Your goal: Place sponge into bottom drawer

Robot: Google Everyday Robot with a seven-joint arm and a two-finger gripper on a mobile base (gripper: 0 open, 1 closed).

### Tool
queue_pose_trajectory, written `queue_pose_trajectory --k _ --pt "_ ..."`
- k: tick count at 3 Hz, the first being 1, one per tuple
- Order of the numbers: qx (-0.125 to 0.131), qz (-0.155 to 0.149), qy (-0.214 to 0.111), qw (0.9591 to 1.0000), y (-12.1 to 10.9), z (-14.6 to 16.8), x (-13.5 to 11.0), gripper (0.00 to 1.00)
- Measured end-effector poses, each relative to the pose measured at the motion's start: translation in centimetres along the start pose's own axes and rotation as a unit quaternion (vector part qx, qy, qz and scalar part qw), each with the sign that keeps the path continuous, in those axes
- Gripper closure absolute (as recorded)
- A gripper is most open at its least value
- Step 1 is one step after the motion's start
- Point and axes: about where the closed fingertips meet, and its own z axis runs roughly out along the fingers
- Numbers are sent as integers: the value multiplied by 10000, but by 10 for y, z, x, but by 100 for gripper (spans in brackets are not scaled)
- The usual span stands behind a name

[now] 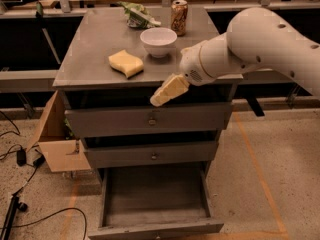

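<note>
Your sponge (126, 63) lies on the cabinet top (90, 59), just left of the bowl (158, 41), so none of the carrying is done. The bottom drawer (155, 196) already stands pulled out with a bare floor, ready to take it. The gripper (170, 90) hangs at the cabinet's front edge, above the top drawer (115, 121), apart from the sponge and carrying nothing; it is spread wide open. Left for you: reach, grasp, lower, release.
</note>
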Motion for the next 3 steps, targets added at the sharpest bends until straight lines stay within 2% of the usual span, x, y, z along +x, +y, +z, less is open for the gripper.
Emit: queue_pose_trajectory --k 1,3 --pt "152 281 -309 9990 -23 31 -12 0" --pt "35 659 -850 9942 -40 100 -49 0"
